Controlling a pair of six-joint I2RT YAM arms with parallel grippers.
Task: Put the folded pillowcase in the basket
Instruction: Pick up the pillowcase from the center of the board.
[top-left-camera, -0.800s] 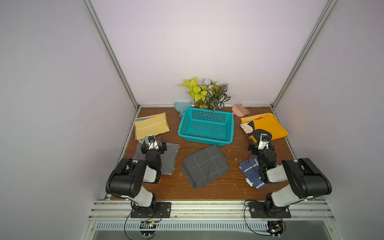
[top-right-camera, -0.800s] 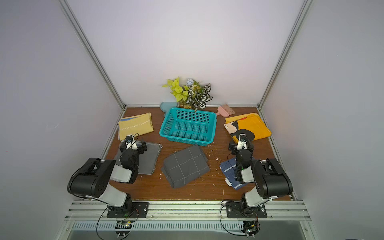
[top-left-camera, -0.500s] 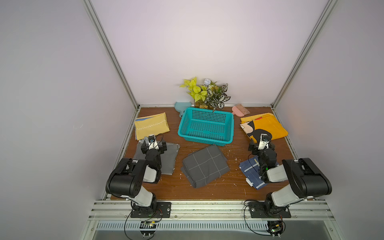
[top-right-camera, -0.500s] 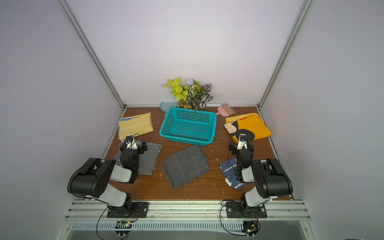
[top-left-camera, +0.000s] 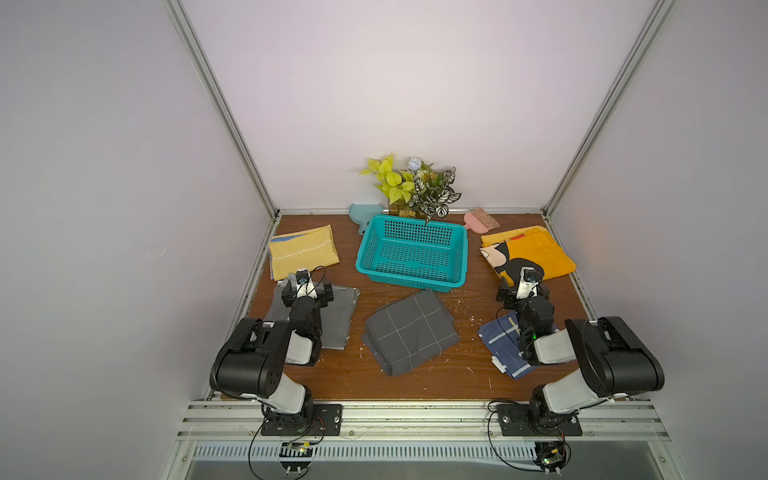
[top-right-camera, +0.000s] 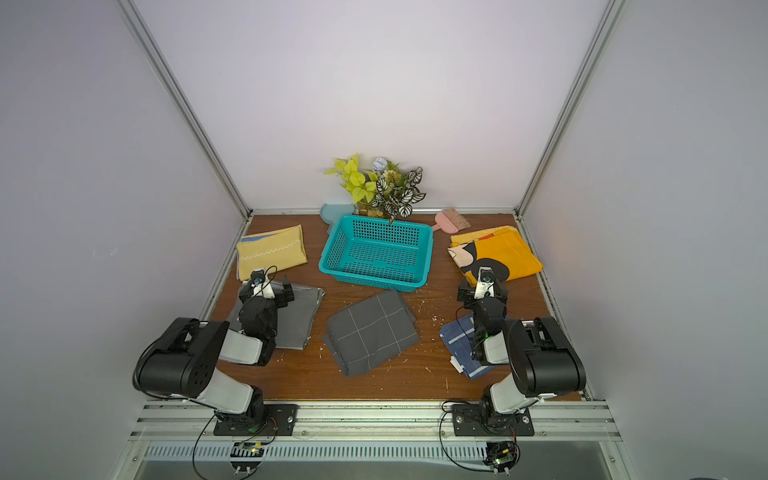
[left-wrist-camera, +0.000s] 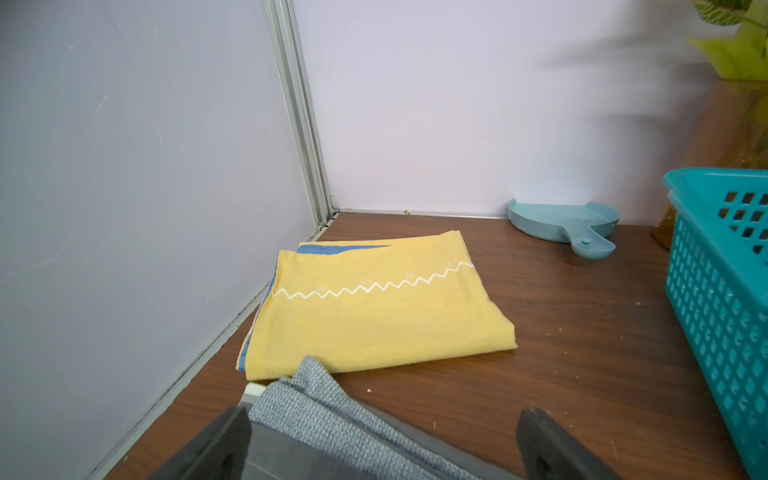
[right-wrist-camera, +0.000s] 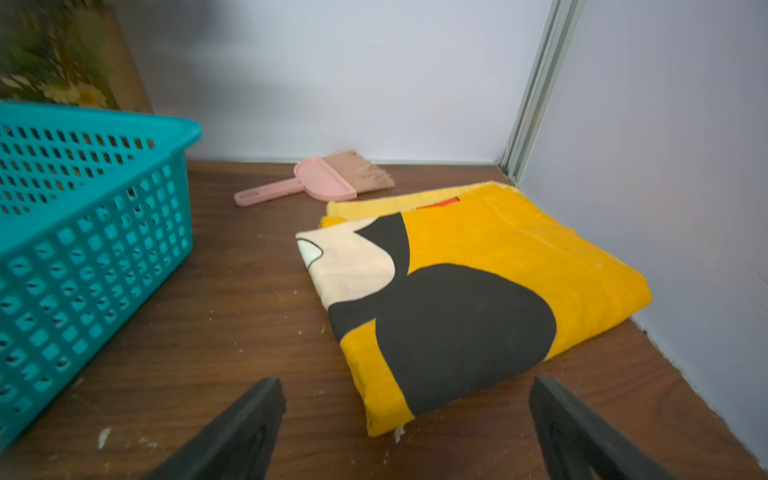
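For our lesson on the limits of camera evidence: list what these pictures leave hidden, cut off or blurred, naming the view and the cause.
Navy cloth: in both top views the right arm covers part of it.
Grey cloth: in both top views the left arm hides its near part.
Basket: cut off by the frame edge in both wrist views.
Plant: blurred in the right wrist view.

Both top views look down from high above the near edge of the table (top-left-camera: 469, 374), facing the back wall (top-left-camera: 395, 104). The left wrist view sits low over a grey cloth (left-wrist-camera: 332, 424), facing the pale yellow cloth (left-wrist-camera: 374, 316). The right wrist view faces the orange cloth (right-wrist-camera: 498, 257). Both wrist views catch the teal basket (left-wrist-camera: 715, 311).
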